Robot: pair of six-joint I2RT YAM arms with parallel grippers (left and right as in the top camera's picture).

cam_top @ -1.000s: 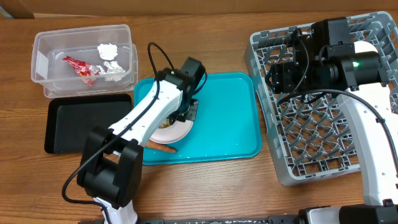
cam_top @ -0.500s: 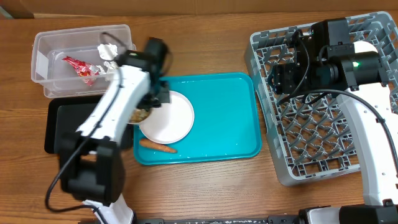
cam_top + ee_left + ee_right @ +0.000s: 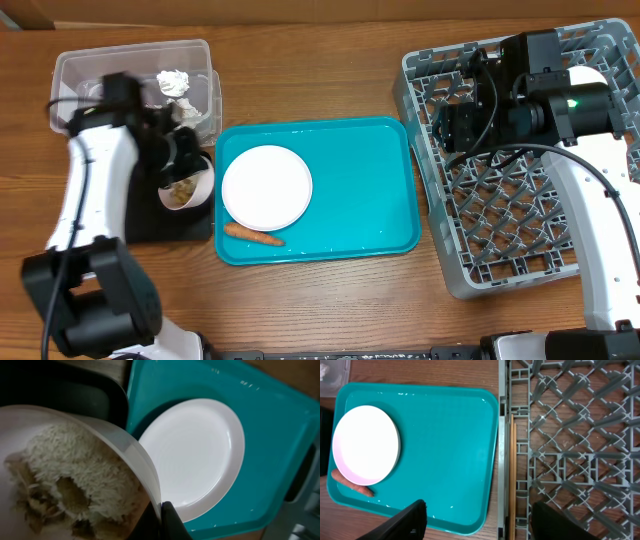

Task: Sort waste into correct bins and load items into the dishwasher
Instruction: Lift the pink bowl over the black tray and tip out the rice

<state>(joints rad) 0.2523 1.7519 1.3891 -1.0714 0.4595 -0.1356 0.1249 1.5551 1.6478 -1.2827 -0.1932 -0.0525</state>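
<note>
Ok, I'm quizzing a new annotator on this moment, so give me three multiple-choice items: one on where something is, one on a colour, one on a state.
1. Where does the carrot lie?
A. On the teal tray, beside the plate
B. In the clear tub
C. In the dish rack

2. What colour is the tray under the held bowl?
A. Teal
B. Grey
C. Black

3. How is the right hand?
A. Shut on the plate
B. Open and empty
C. Shut on the carrot

Key:
1 A: the carrot sits at the plate's edge on the teal tray.
2 C: the bowl, with rice scraps inside, hangs over the black tray.
3 B: its fingers stand wide apart, holding nothing.
</note>
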